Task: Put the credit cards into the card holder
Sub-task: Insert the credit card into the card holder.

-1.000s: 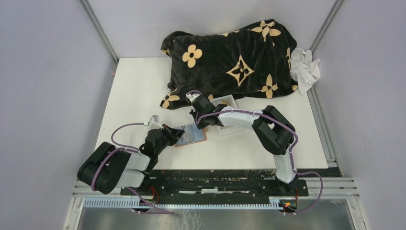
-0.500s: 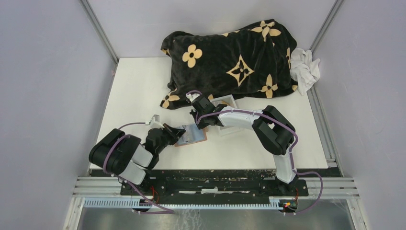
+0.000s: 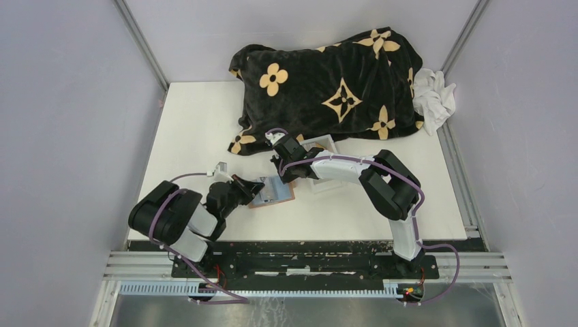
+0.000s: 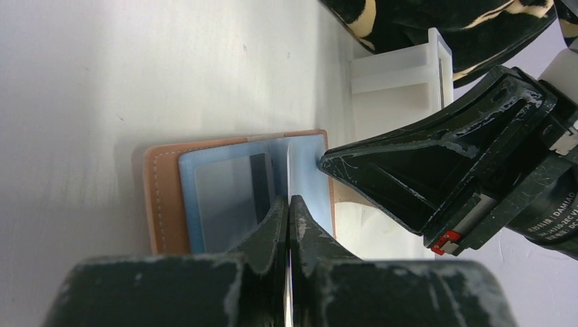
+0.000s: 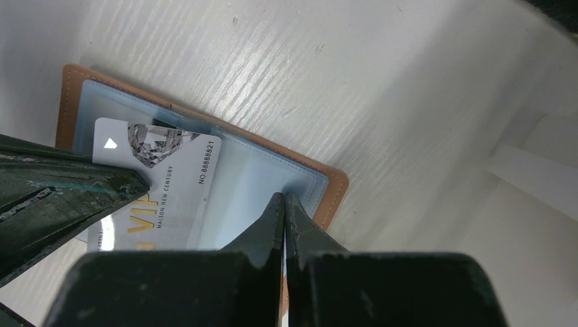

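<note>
White table carried everything, with a black flowered blanket heaped at its far side and a clear tray just in front of that. Nearer the arms the card holder lay open, tan leather down and pale blue sleeves up. The left pincer was clamped on a silver credit card, which lay partly across the sleeves. The right pincer was closed on nothing visible, its tip pressed on the card holder's right half, likely pinning it. The credit card looked light, stiff and slick, best nipped at one short end. The card holder seemed floppy and prone to skid.
</note>
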Controlling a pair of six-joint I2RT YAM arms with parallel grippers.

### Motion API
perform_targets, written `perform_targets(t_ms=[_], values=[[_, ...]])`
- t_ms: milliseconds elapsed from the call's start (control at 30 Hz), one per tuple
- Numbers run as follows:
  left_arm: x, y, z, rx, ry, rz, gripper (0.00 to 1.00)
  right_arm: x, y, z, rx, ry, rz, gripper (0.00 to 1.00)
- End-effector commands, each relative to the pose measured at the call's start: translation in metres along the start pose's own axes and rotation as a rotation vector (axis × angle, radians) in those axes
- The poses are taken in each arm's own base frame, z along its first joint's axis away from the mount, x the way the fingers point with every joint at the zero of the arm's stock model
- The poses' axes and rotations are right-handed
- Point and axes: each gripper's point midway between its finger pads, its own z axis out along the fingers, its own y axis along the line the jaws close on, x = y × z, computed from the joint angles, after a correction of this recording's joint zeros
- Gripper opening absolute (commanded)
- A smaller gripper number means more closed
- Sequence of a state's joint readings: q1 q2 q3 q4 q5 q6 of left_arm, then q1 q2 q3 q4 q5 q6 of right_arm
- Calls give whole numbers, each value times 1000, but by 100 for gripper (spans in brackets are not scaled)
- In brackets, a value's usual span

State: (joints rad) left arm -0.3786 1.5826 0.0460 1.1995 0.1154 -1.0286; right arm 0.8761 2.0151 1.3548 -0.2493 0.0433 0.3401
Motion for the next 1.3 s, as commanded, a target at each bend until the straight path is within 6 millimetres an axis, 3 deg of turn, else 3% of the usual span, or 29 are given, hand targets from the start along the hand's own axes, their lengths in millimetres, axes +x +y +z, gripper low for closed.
perform_targets(t_ms=[0,1267], values=[[-5,-2,0,3,-7,68,3,2,1,5,-12,-1,0,1],[21,-1,11,14,63,-1,3,4,4,4,-26,-1,13,1]])
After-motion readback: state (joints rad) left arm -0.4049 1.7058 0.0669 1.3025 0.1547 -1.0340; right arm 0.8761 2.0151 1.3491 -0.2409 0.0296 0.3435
